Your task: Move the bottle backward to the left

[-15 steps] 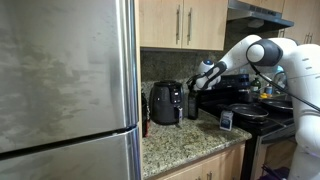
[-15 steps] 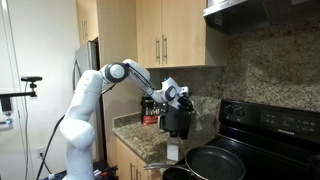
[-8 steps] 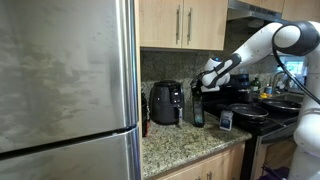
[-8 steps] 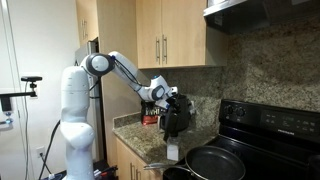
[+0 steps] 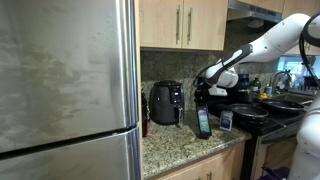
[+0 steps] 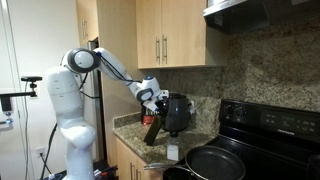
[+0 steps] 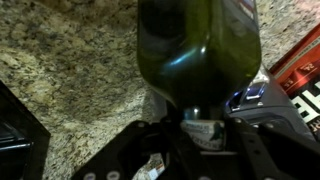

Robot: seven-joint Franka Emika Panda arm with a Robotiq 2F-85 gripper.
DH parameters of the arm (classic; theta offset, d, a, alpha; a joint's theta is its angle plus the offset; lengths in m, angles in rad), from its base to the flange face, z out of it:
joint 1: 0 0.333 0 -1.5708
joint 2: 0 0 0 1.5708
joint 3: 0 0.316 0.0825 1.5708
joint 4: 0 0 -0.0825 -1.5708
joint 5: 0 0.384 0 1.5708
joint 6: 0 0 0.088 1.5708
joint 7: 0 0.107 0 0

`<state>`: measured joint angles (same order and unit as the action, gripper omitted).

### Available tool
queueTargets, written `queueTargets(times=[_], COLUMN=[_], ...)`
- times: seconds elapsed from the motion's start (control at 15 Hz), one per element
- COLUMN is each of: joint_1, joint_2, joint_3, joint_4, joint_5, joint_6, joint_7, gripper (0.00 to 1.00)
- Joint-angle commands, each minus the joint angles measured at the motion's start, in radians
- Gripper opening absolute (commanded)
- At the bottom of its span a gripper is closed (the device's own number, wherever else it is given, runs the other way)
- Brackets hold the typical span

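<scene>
The bottle (image 5: 204, 123) is slim and dark with a blue-teal label. It hangs in my gripper (image 5: 203, 100) just over the granite counter (image 5: 180, 140), in front of and to the right of the black air fryer (image 5: 165, 102). In an exterior view the bottle (image 6: 153, 131) looks tilted below my gripper (image 6: 155, 108). In the wrist view the dark bottle (image 7: 198, 45) fills the top middle, its label sits between the fingers, and my gripper (image 7: 200, 140) is shut on it.
A small white-and-blue flat object (image 5: 226, 119) stands to the right of the bottle near the black stove (image 5: 262, 112). A black-and-red printed package (image 5: 145, 127) stands left of the air fryer. A steel fridge (image 5: 65, 90) fills the left. A frying pan (image 6: 215, 163) sits on the stove.
My gripper has carried the bottle away from the air fryer's side, forward toward the counter's front edge and lower. The arm has drawn back.
</scene>
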<state>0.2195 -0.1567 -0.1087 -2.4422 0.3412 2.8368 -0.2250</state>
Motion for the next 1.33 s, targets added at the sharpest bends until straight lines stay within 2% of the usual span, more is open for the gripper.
queueTargets(times=[0.0,0.33,0.47,0.6,0.8,0.87,1.13,1.2,1.27], joint_1=[0.060,0.101,0.131,0.185,0.218,0.195,0.201,0.201,0.184], joint_2=[-0.086,-0.158,-0.188,-0.225,-0.260,-0.208,-0.233,-0.232,-0.228], joint_3=[-0.027,-0.043,-0.058,-0.090,-0.117,-0.098,-0.109,-0.109,-0.100], joint_4=[-0.058,-0.116,-0.131,-0.134,-0.128,-0.118,-0.125,-0.127,-0.128], joint_5=[0.147,0.201,0.229,0.309,0.384,0.341,0.352,0.352,0.325], joint_6=[-0.013,0.010,0.055,0.120,0.155,0.132,0.134,0.135,0.115], joint_7=[-0.125,-0.272,-0.349,-0.426,-0.437,-0.414,-0.414,-0.414,-0.411], gripper=[0.12,0.12,0.12,0.12,0.12,0.37,0.37,0.12,0.12])
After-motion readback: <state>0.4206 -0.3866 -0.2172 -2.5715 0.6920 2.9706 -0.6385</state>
